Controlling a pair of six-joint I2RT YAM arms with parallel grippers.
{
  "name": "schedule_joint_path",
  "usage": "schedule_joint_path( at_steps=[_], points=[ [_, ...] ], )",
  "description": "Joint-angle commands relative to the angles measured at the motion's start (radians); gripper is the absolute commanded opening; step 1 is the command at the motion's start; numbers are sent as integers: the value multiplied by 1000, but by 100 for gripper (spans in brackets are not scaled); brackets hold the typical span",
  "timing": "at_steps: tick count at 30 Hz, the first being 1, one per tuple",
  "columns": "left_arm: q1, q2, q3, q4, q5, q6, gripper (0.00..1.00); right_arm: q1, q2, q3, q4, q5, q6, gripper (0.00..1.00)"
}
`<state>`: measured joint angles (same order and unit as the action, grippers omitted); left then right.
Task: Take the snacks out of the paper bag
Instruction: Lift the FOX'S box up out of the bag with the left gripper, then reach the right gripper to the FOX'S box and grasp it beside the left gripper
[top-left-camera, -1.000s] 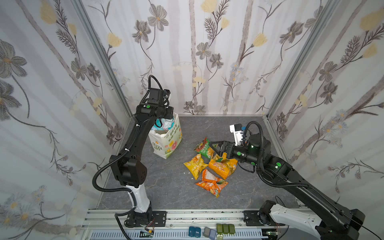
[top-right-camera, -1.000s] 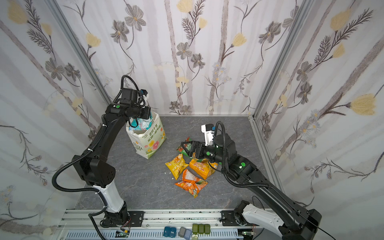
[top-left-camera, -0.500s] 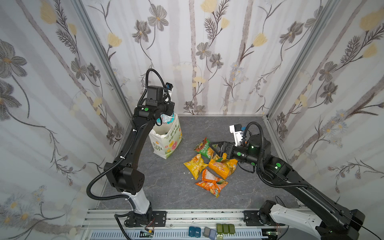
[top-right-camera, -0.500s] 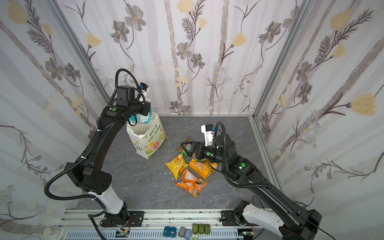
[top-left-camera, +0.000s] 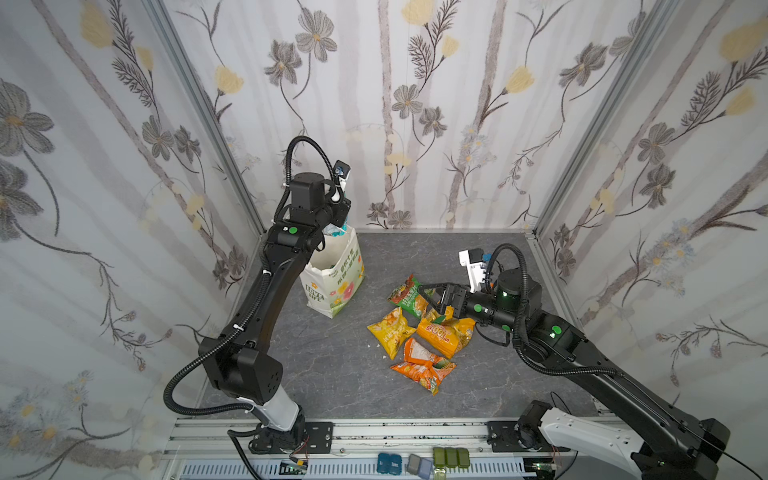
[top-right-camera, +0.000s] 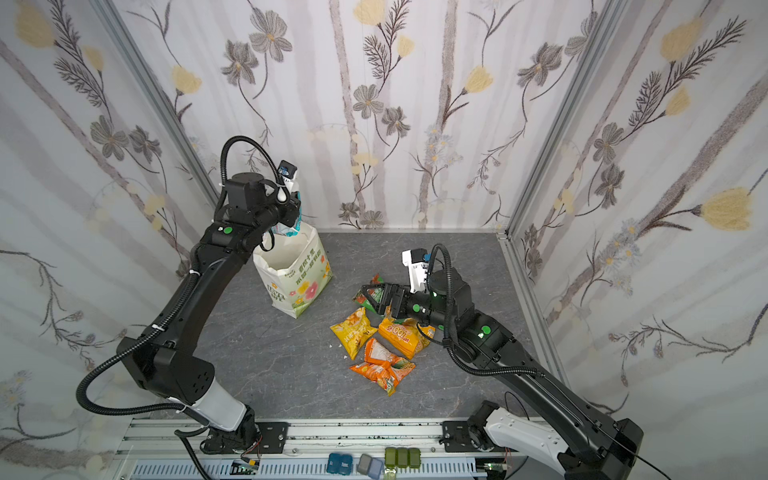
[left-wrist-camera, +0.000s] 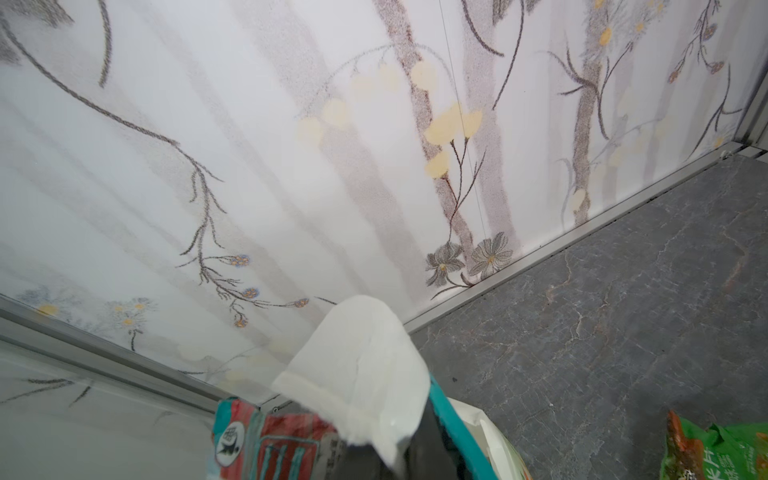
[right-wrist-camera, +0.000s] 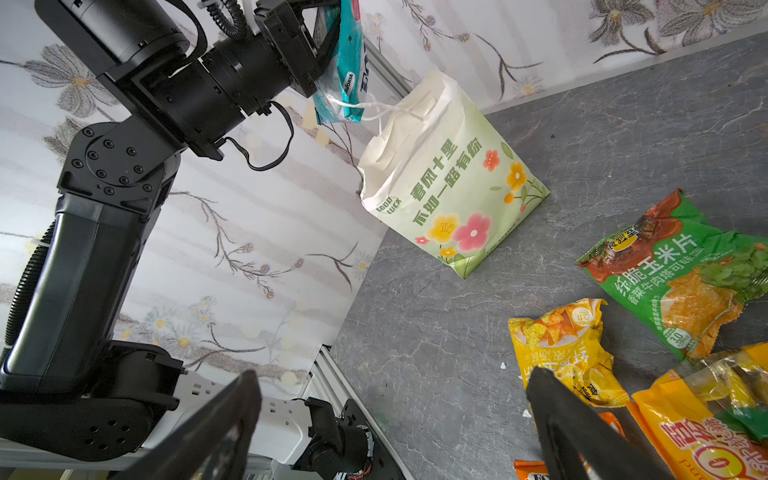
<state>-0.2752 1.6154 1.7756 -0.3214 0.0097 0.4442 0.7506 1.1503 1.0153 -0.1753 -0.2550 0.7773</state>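
Note:
The paper bag (top-left-camera: 332, 286) (top-right-camera: 297, 278) (right-wrist-camera: 449, 183) stands upright at the back left, mouth open. Just above its mouth my left gripper (top-left-camera: 337, 224) (right-wrist-camera: 328, 41) is shut on a teal-and-white snack packet (top-left-camera: 334, 229) (top-right-camera: 286, 228) (left-wrist-camera: 266, 440) (right-wrist-camera: 343, 70); a white cord handle (right-wrist-camera: 361, 109) of the bag reaches up to the packet's lower end. Green (top-left-camera: 409, 296), yellow (top-left-camera: 390, 330) and two orange snacks (top-left-camera: 444, 334) (top-left-camera: 422, 365) lie on the table. My right gripper (top-left-camera: 432, 294) (top-right-camera: 374, 297) (right-wrist-camera: 395, 382) hovers open over the green packet, holding nothing.
The flowered back wall and left wall stand close behind the bag. An aluminium rail (top-left-camera: 374, 432) with small coloured boxes (top-left-camera: 451, 456) runs along the front edge. Bare grey table (top-left-camera: 345, 361) lies between the bag and the packets.
My left gripper has risen from inside the bag's mouth to above it, lifting the teal-and-white packet out. The right arm has stayed still.

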Motion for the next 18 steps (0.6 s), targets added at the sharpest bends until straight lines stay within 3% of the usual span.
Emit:
schedule_joint_path(
  at_steps=[1, 9, 18],
  points=[
    [-6, -33, -39, 176, 1, 65, 0, 0, -2, 0, 40, 6, 12, 99],
    [-8, -75, -76, 227, 28, 97, 0, -1, 17, 14, 76, 18, 12, 100],
    [-8, -110, -68, 87, 92, -92, 0, -30, 214, 215, 225, 2, -15, 99]
  ],
)
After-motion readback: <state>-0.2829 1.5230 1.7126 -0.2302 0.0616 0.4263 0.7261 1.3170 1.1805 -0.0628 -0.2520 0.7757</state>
